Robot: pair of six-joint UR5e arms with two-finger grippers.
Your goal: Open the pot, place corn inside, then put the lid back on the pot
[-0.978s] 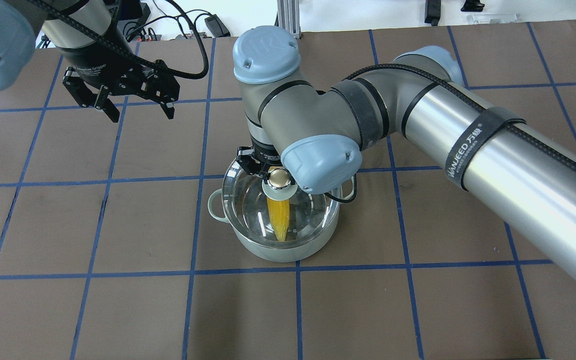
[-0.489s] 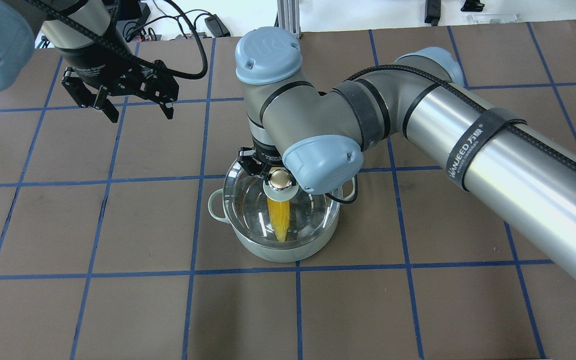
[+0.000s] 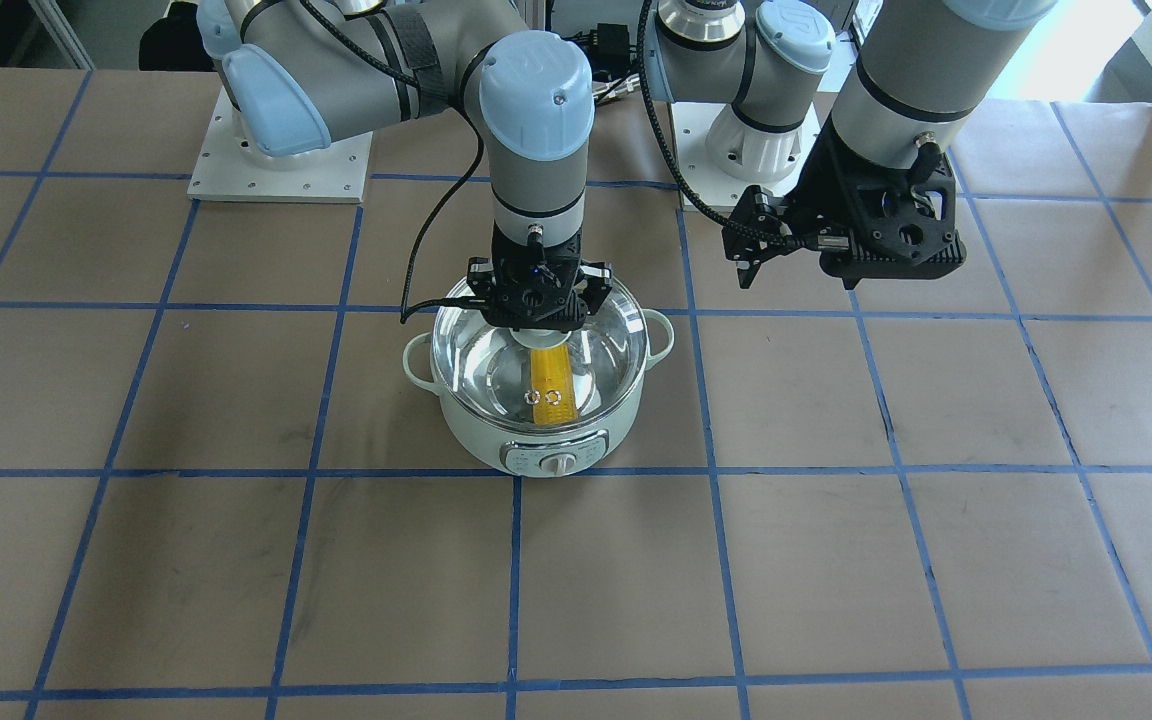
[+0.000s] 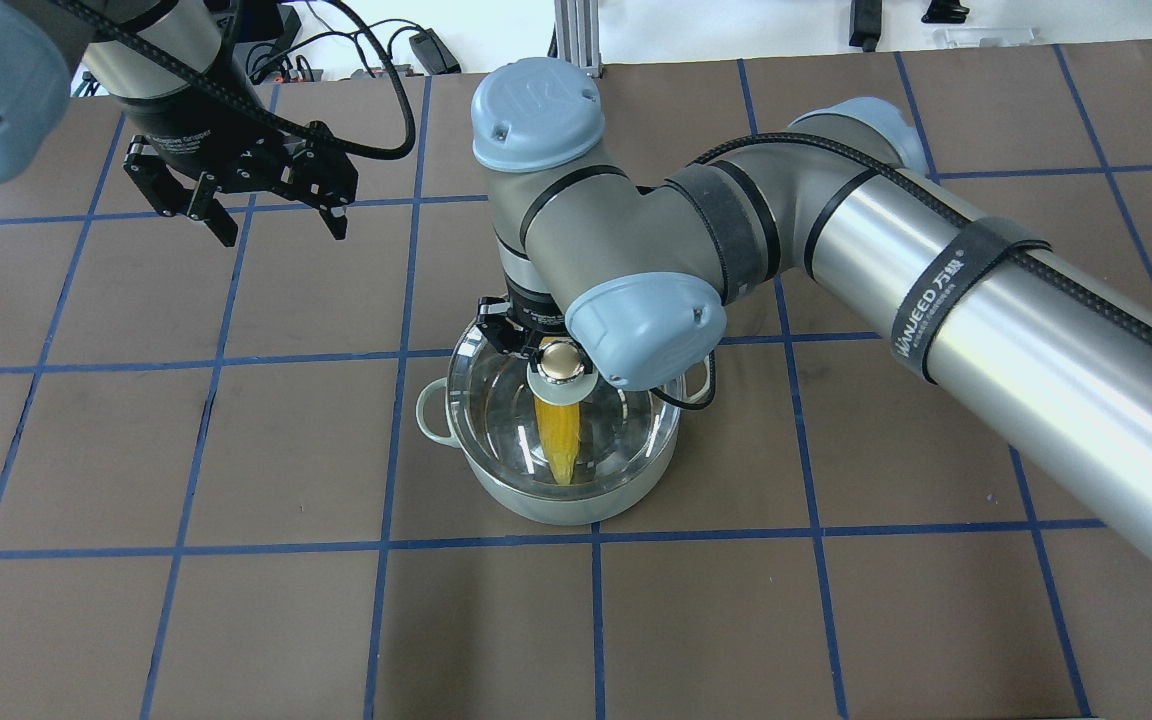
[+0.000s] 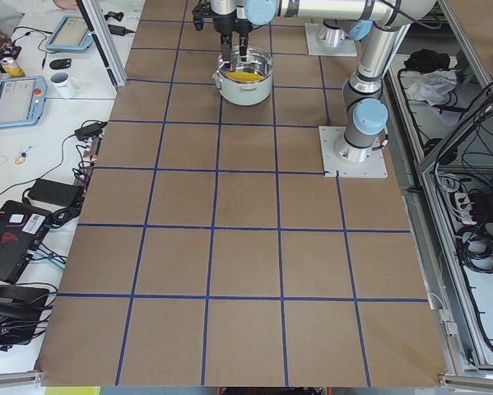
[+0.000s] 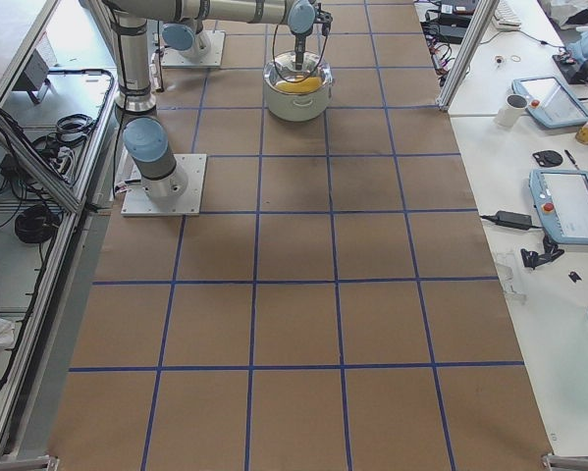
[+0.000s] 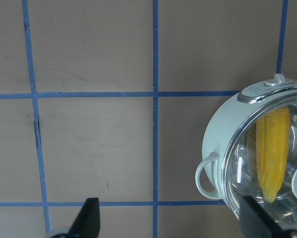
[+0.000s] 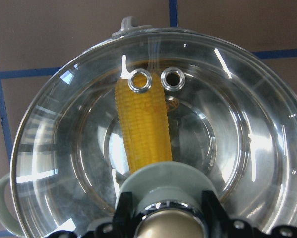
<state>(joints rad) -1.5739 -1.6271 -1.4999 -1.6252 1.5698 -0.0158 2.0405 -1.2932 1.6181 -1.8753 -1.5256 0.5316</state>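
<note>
The pale mint-green pot (image 4: 556,508) stands mid-table, its control knob (image 3: 559,463) facing away from the robot. The yellow corn (image 4: 558,435) lies inside it and shows through the glass. The clear glass lid (image 4: 491,405) sits level over the pot's rim. My right gripper (image 4: 554,358) comes straight down and is shut on the lid's pale green knob (image 8: 165,181), a finger on each side. My left gripper (image 4: 284,232) is open and empty, hovering above the table to the pot's far left. The left wrist view shows the pot (image 7: 222,129) and corn (image 7: 272,144) at its right edge.
The table (image 4: 236,600) is brown with a blue tape grid. The right arm's elbow and forearm (image 4: 936,290) stretch over the table's right half. The arm bases (image 3: 281,165) stand at the robot's side. Operator desks with tablets (image 6: 568,206) lie beyond the table edge.
The right gripper and the lid have stayed in place over the pot. The left gripper has barely moved.
</note>
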